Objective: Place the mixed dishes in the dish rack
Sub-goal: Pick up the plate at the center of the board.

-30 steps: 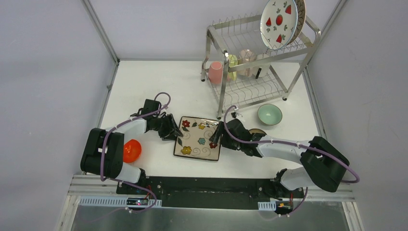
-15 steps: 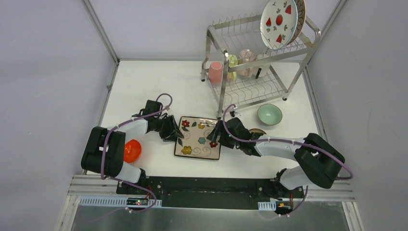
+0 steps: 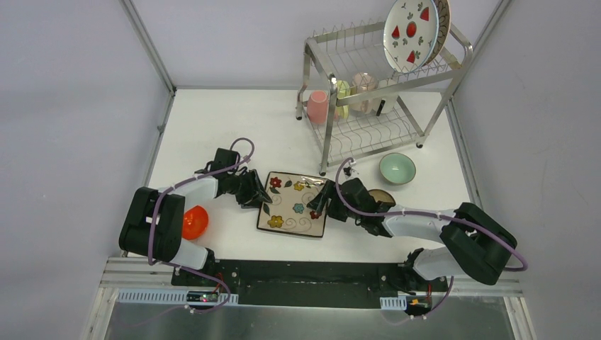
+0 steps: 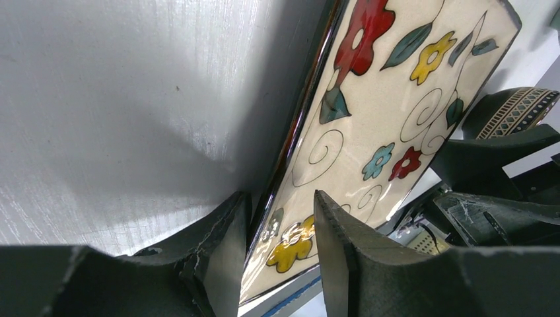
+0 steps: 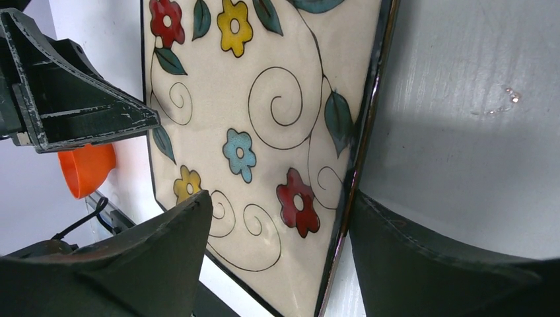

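The plate lies on the table, its rim between the part-open left gripper (image 4: 279,198) fingers. The right gripper (image 5: 279,197) fingers are standing spread astride the opposite rim; I am aiming to close them gently, both sides level.

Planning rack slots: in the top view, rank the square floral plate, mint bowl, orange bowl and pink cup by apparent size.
Square floral plate
mint bowl
then orange bowl and pink cup, too alike to rank

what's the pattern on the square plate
The plate is cream with red, yellow and blue flowers, green leaves, black swirls; clearest in right wrist view.
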You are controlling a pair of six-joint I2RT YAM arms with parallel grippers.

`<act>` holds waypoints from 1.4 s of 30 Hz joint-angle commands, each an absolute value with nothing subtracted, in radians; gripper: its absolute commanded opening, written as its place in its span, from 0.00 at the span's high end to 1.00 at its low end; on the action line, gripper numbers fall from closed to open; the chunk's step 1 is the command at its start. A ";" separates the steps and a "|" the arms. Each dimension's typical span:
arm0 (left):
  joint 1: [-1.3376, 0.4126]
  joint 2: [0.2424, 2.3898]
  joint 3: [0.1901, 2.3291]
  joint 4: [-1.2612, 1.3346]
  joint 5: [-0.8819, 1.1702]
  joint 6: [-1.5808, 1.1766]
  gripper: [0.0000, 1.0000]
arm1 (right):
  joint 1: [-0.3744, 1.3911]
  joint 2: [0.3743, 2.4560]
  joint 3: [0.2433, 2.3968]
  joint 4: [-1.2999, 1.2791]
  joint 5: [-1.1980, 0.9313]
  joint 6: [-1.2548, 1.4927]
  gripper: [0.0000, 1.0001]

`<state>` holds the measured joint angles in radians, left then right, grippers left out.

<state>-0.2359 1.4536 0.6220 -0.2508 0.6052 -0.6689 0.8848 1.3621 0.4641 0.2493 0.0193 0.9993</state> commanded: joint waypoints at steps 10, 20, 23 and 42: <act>-0.278 1.346 0.536 -0.173 0.749 -0.766 0.63 | 0.911 1.325 0.456 0.812 -0.179 1.092 0.27; -0.278 1.354 0.525 -0.178 0.750 -0.757 0.64 | 0.911 1.350 0.445 0.807 -0.177 1.117 0.32; -0.278 1.351 0.525 -0.177 0.750 -0.755 0.64 | 0.911 1.358 0.451 0.798 -0.185 1.120 0.35; -0.278 1.352 0.516 -0.181 0.744 -0.725 0.71 | 0.909 1.361 0.447 0.761 -0.146 1.167 0.75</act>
